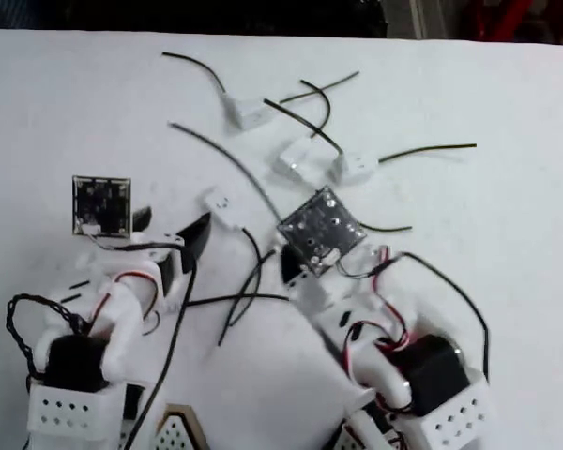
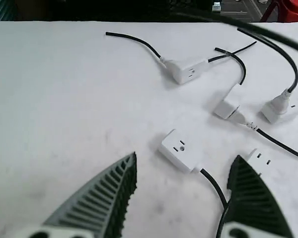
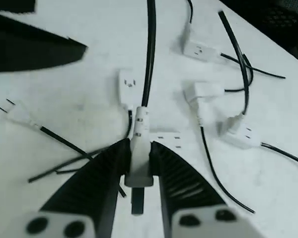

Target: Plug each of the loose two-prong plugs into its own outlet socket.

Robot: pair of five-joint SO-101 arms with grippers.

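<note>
In the right tool [image 3: 139, 145]: white plug [image 3: 138, 167].

One white table [image 1: 507, 281] holds two arms at its near edge, the left arm [image 1: 113, 309] and the right arm [image 1: 385, 337]. Seven white cord ends sit around the table's middle.

- **Sockets:** four show slots, namely socket one [image 3: 126, 84], socket two [image 3: 201, 49], socket three [image 3: 243, 131] and socket four [image 3: 169, 140].
- **Plug:** one loose plug [image 3: 10, 109] shows two prongs.
- **Block:** one block [image 3: 203, 91] has its face hidden.
- **Held end:** one, the held end [image 3: 139, 163], sits pinched in the right gripper [image 3: 139, 145].

The black cords [image 3: 150, 49] cross too much to count.
</note>
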